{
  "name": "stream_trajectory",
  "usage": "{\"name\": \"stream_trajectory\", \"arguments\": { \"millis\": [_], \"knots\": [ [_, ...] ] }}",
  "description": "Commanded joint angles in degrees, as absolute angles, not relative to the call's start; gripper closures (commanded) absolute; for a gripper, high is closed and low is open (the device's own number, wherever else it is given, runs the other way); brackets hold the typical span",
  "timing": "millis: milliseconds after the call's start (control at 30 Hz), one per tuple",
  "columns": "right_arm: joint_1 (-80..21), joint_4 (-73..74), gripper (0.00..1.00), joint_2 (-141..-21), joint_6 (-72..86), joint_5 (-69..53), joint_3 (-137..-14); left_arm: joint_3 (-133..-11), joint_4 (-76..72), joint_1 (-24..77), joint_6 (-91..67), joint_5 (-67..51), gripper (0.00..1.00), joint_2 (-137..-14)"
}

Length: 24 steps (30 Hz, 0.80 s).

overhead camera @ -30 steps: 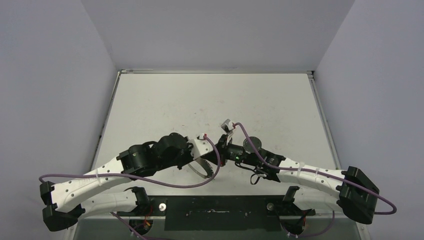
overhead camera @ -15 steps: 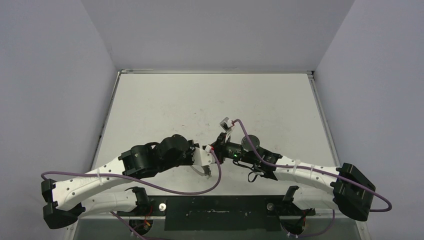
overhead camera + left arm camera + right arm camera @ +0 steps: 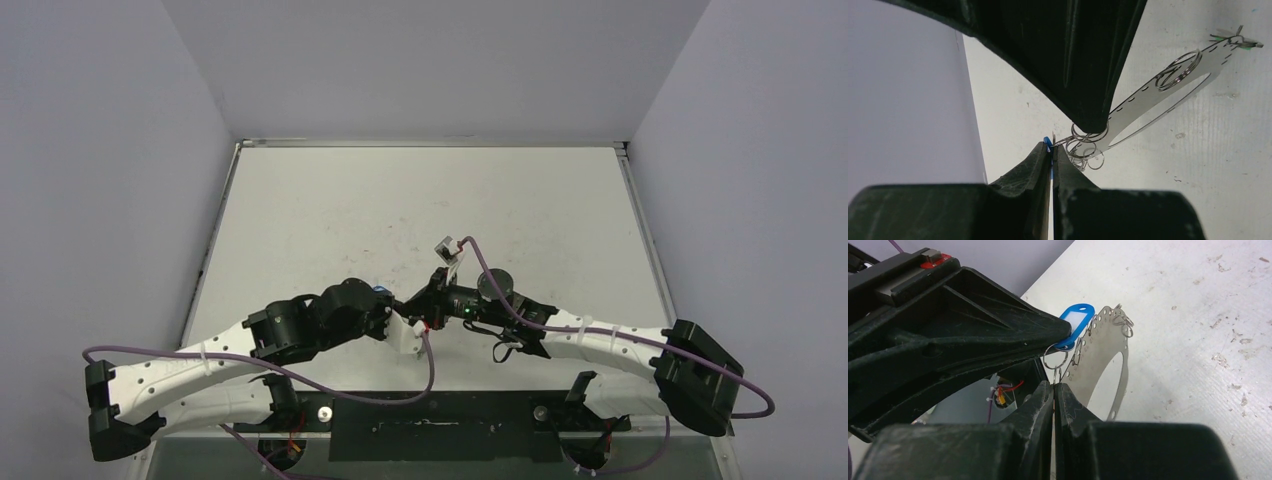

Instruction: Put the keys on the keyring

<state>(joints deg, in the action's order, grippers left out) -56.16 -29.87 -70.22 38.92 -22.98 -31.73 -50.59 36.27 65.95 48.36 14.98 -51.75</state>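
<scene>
**Blue key brought up to the keyring, over the near middle of the bench (image 3: 1198, 340)**
The blue key (image 3: 1075, 322) is clamped by its tag in the closed left end effector (image 3: 1050, 150). Its split ring (image 3: 1055, 359) sits against the keyring (image 3: 1143, 96), which the closed right end effector (image 3: 1054, 386) pinches at the rim. A green key (image 3: 1239, 41) sits at the far end. Both pinches are thin, so a twist or push could slip either piece free or bump the fingertips together. The tag's white window is blank, and no writing is readable.

Keyring (image 3: 1103, 337) sits over table's (image 3: 420, 190) near middle; key (image 3: 1075, 322) touches keyring's edge, pinched in left gripper (image 3: 1050, 149) (right gripper (image 3: 1054, 386) just beside keyring's small rings, facing left gripper).
</scene>
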Motion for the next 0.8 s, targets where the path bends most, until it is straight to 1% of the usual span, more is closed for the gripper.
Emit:
{"name": "stream_trajectory", "arguments": {
  "millis": [0, 333, 500, 600, 667, 700, 767],
  "knots": [
    [-56.5, -26.8, 1.0, -71.2, 40.2, -29.0, -31.0, -49.4, 24.7, 65.1, 55.3, 16.5, 1.0, -49.3],
    [-56.5, -27.8, 1.0, -72.7, 41.8, -30.0, -30.3, -45.9, 18.8, 65.1, 55.2, 8.1, 1.0, -51.3],
    [-56.0, -28.6, 1.0, -72.6, 42.4, -29.2, -29.2, -44.6, 17.0, 65.1, 56.6, 5.9, 1.0, -51.5],
    [-55.5, -29.6, 1.0, -72.4, 42.9, -29.4, -28.3, -42.2, 14.4, 65.1, 58.0, 4.9, 0.88, -50.2],
    [-55.3, -30.2, 1.0, -72.1, 43.1, -29.6, -27.8, -40.1, 12.0, 65.1, 59.2, 4.2, 0.73, -49.1],
    [-55.2, -30.6, 1.0, -71.9, 43.3, -29.7, -27.6, -39.0, 10.2, 65.1, 59.2, 3.8, 0.68, -48.5],
    [-55.2, -31.4, 1.0, -71.7, 43.8, -30.2, -27.3, -36.6, 6.4, 65.1, 59.1, 3.2, 0.61, -47.7]
  ]
}}
